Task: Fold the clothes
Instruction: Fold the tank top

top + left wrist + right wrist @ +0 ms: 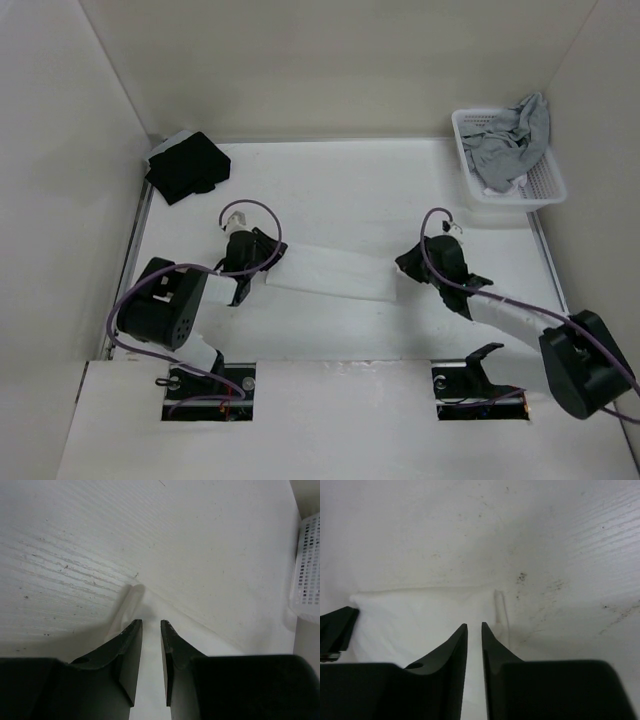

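Two tools sit at opposite ends of a white camisole [335, 272] folded into a long strip on the worktop [330, 190].
Left tool [151, 625] and right tool [474, 627] — each with jaws a narrow slit apart, tips over the white fabric; whether either pinches it cannot be told.

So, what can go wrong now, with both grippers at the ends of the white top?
1. The left gripper and right gripper sit at opposite ends of the folded white camisole; an uneven pull might undo the thin fold.
2. A folded edge lies just ahead of the right gripper and could snag on it and drag.
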